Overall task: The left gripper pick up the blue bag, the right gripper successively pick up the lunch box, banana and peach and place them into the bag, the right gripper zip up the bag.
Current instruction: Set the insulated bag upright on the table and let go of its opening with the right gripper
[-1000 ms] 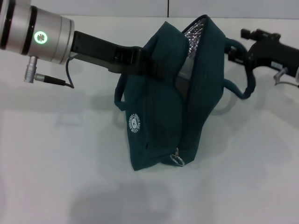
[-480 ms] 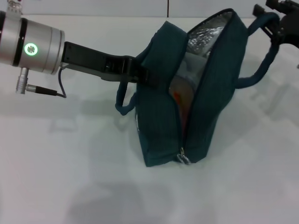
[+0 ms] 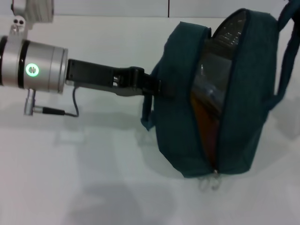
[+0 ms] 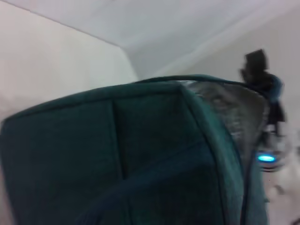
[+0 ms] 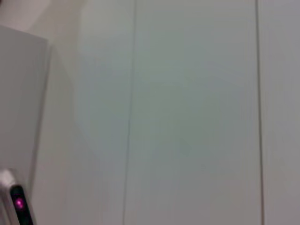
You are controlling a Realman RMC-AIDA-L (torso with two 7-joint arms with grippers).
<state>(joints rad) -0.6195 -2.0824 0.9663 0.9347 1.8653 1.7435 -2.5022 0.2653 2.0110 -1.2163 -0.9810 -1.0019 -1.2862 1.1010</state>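
The blue bag (image 3: 187,117) stands open in the head view, right of centre, and fills the left wrist view (image 4: 117,154). Its silver lining (image 3: 232,28) shows, with a clear lunch box (image 3: 208,91) and something orange (image 3: 206,129) inside. The zip pull (image 3: 214,174) hangs at the bag's near lower end. My left gripper (image 3: 157,87) is shut on the bag's left side. The bag's right handle (image 3: 287,61) runs taut up out of the head view. My right gripper is outside the head view; a dark blurred part of the right arm (image 4: 257,70) shows beyond the bag.
The white table (image 3: 84,178) lies under and around the bag. The right wrist view shows pale wall panels (image 5: 187,112) and, at the lower left, a piece of robot hardware with a pink light.
The bag has moved right and nearer the camera, and its mouth gapes wider. The right gripper with the handle went out of the head view at top right. The left arm followed rightward.
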